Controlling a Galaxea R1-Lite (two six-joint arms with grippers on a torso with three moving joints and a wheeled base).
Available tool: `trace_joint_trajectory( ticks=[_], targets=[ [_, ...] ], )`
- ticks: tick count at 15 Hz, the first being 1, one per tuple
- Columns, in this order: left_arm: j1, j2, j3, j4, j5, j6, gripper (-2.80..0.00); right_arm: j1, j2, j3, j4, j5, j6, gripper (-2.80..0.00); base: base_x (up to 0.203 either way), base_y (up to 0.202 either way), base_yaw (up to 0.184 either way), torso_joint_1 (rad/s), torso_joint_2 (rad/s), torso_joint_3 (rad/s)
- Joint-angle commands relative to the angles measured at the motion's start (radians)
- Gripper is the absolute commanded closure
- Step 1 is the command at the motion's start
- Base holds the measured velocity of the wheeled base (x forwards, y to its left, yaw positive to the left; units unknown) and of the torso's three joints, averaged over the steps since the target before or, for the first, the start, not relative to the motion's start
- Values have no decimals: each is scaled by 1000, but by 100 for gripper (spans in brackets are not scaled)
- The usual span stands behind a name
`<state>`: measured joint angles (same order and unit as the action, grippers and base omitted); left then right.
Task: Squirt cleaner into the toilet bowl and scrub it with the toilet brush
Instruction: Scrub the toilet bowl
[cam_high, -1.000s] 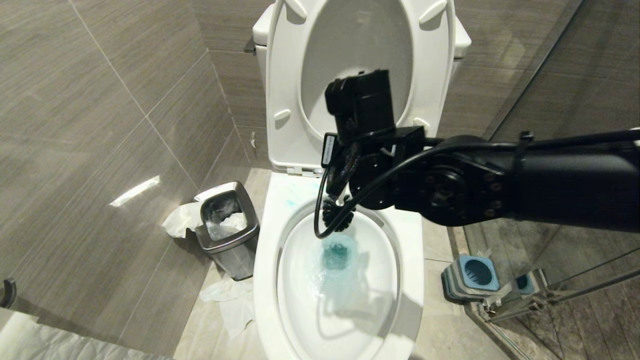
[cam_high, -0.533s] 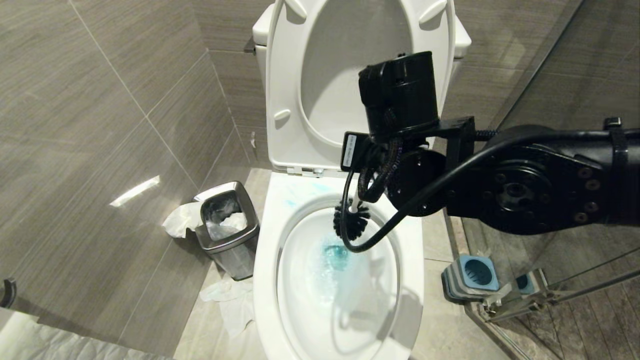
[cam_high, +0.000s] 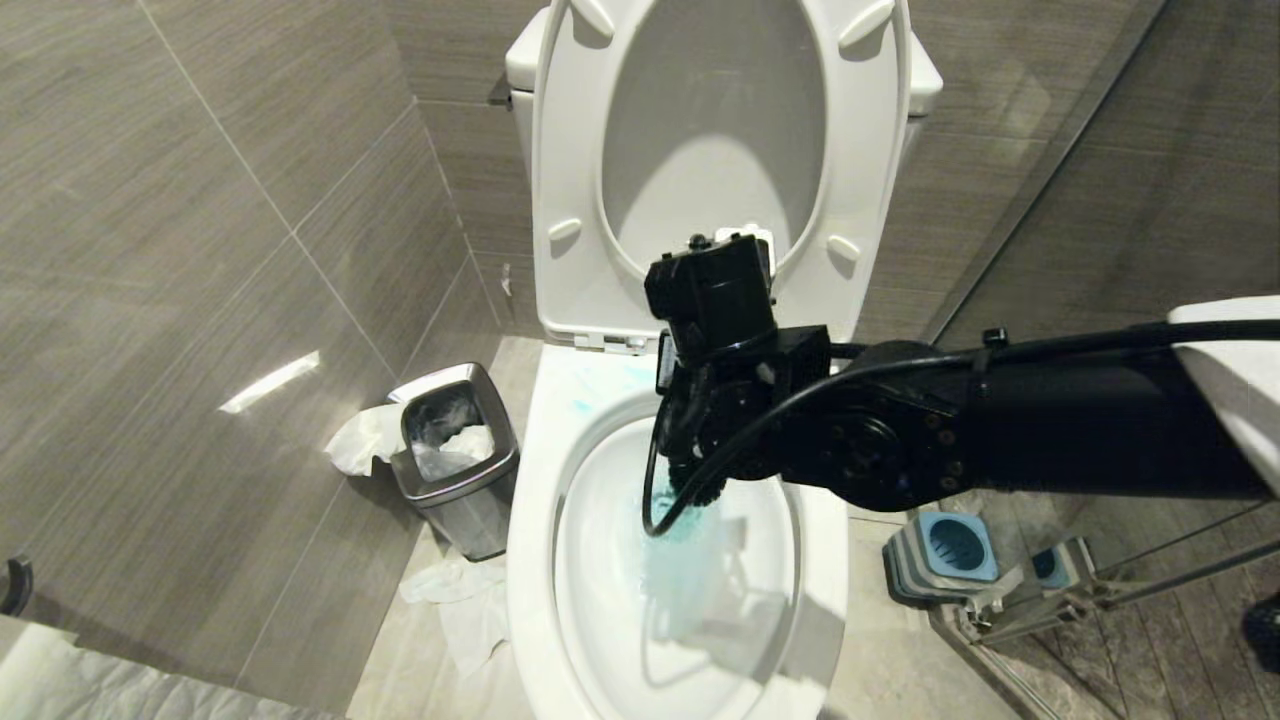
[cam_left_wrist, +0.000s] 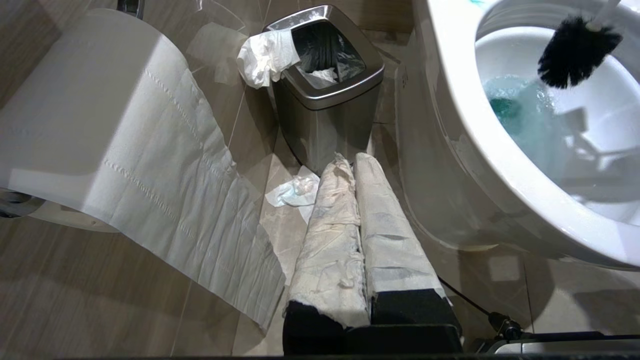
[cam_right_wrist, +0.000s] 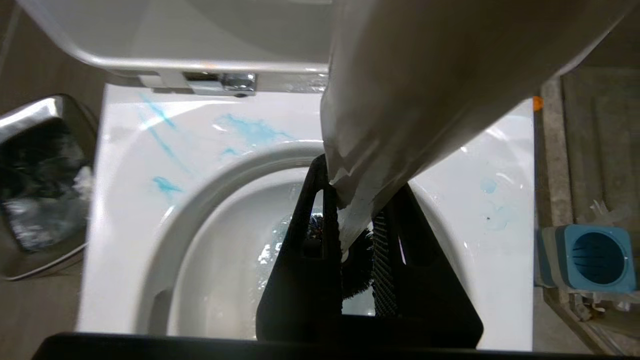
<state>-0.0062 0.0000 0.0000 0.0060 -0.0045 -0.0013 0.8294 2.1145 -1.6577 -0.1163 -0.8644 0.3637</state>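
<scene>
We see the right gripper over the toilet bowl, its jaws pinching the handle of the toilet brush. The handle runs steeply down from the jaws, its long axis close to upright, with the black bristle head at the bottom end pointing into the basin. In the left wrist view the head hangs just above the blue-tinted water, near the back wall of the basin, and we cannot tell whether the bristles touch the ceramic. Directly below the claw the cleaner tints the water turquoise; more streaks of it lie on the flat rim behind the claw, toward the hinges. Off to the claw's right on the floor stands a blue-and-grey holder.

The left gripper hangs low beside the bowl with its paper-wrapped fingers pressed together, holding nothing, near a steel bin.
</scene>
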Motion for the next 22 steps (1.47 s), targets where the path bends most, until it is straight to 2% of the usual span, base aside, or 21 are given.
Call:
trace_joint_trajectory(
  ticks=[1, 5, 10, 13, 19, 22],
  targets=[
    [0, 2, 2, 0, 0, 0, 0, -28, 88, -3, -39, -15, -16, 0, 0, 0, 0, 0, 0, 0],
    [0, 2, 2, 0, 0, 0, 0, -55, 140, -36, -191, -16, -135, 0, 0, 0, 0, 0, 0, 0],
    [0, 2, 2, 0, 0, 0, 0, -46, 229, -191, -198, -10, -189, 0, 0, 0, 0, 0, 0, 0],
    [0, 2, 2, 0, 0, 0, 0, -6, 277, -263, -181, -8, -215, 0, 0, 0, 0, 0, 0, 0],
    [0, 2, 2, 0, 0, 0, 0, 98, 276, -249, -155, -10, -213, 0, 0, 0, 0, 0, 0, 0],
    [-1, 2, 2, 0, 0, 0, 0, 148, 224, -134, -155, -9, -206, 0, 0, 0, 0, 0, 0, 0]
  ],
)
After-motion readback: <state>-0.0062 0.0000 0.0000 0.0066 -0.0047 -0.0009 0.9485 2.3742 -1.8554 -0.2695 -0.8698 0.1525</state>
